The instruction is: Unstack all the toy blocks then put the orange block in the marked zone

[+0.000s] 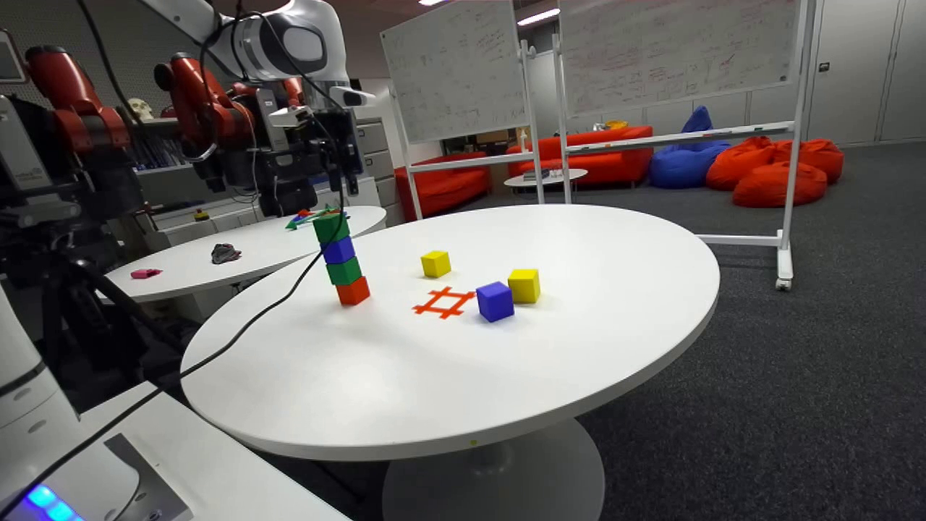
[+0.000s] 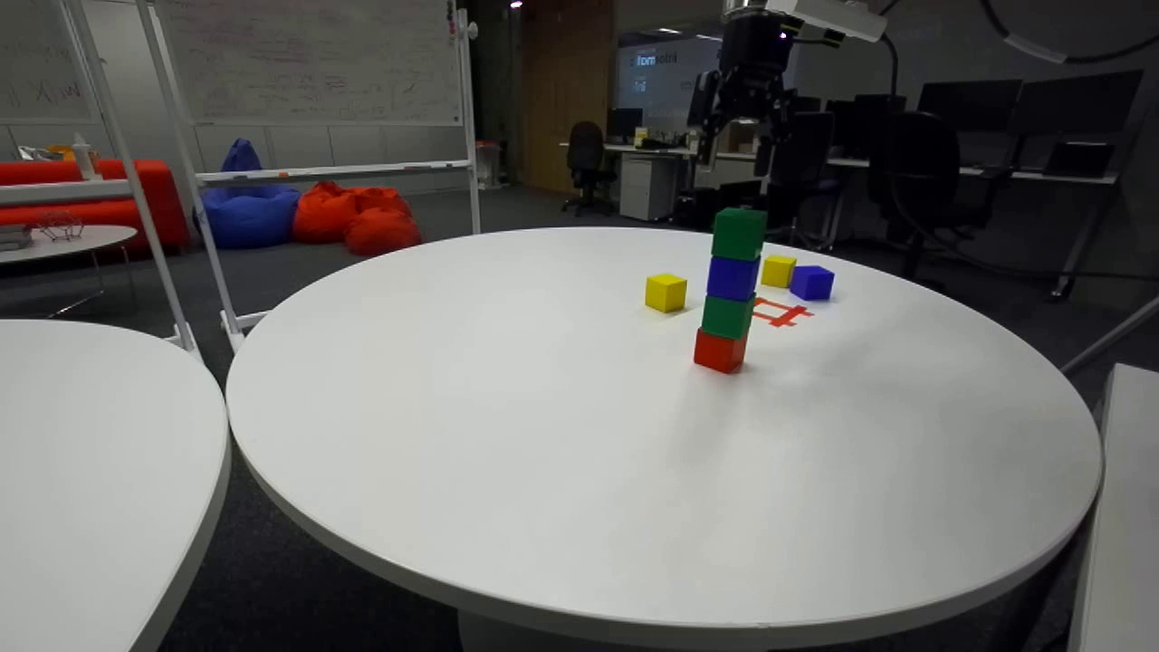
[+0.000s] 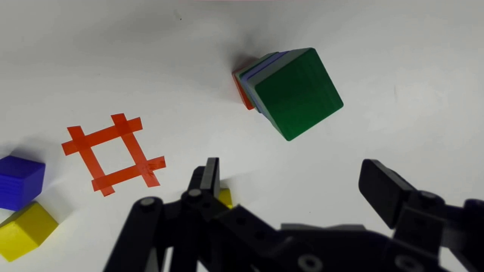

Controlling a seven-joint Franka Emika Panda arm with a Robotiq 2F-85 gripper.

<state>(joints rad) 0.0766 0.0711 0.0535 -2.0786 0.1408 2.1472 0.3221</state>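
A tower of toy blocks stands on the round white table. From the top come a green block [image 2: 739, 234], a blue-purple block [image 2: 732, 278], another green block [image 2: 727, 316] and the orange block [image 2: 721, 350] at the base. Beside the tower lies the marked zone [image 3: 107, 135], with no block on it. A loose blue block [image 1: 495, 302] and a yellow block [image 1: 524, 286] sit close together near the zone; a second yellow block [image 1: 435, 265] is apart, partly hidden by a finger in the wrist view. My gripper [image 3: 291, 162] is open and holds nothing, above the tower.
The round table [image 1: 579, 362] carries all the blocks. A dark cable [image 1: 235, 340] runs down from the arm and crosses in front of the tower in an exterior view. Another white table [image 2: 90, 453] adjoins this one. Whiteboards [image 1: 463, 72] stand behind.
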